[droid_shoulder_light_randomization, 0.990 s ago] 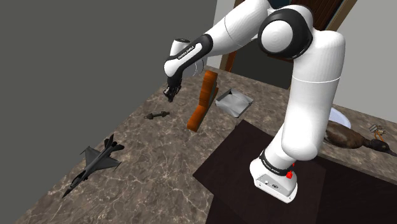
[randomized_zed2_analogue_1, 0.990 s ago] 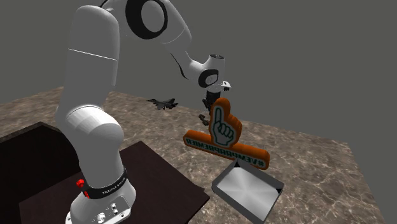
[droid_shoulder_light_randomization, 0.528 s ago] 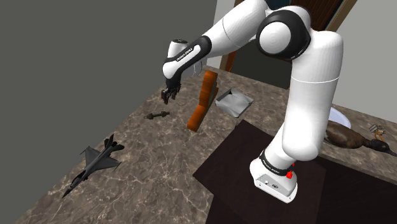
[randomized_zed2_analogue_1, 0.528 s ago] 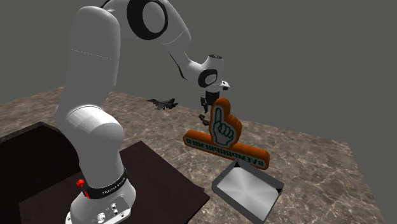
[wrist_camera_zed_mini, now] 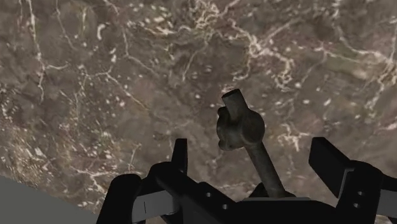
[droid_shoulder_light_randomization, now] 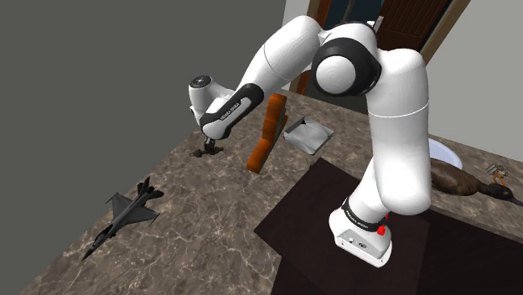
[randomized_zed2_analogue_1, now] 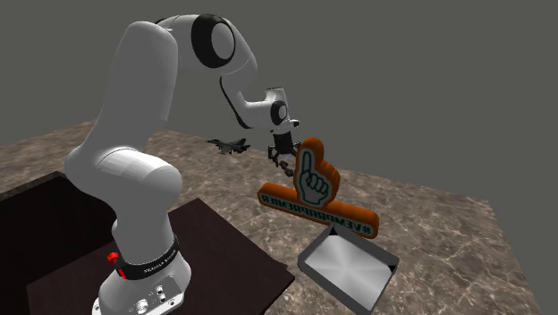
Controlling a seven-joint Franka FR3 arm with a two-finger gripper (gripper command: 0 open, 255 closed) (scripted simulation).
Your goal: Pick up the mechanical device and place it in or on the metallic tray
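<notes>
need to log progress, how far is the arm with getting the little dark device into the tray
Done: the approach. The gripper sits low over the dark device on the marble tabletop, open fingers either side of its shaft. In hand: the grasp, since the fingers do not touch it yet. Left: closing, lifting, and carrying it past the orange foam hand to the metallic tray, which is empty.

Teal block lettering along the base of the orange foam hand (randomized_zed2_analogue_1: 315, 191), reversed and not legible as words. Small white lettering on the arm's dark wrist band (droid_shoulder_light_randomization: 228, 112) and on the base collar (randomized_zed2_analogue_1: 148, 266), too small to make out.
</notes>
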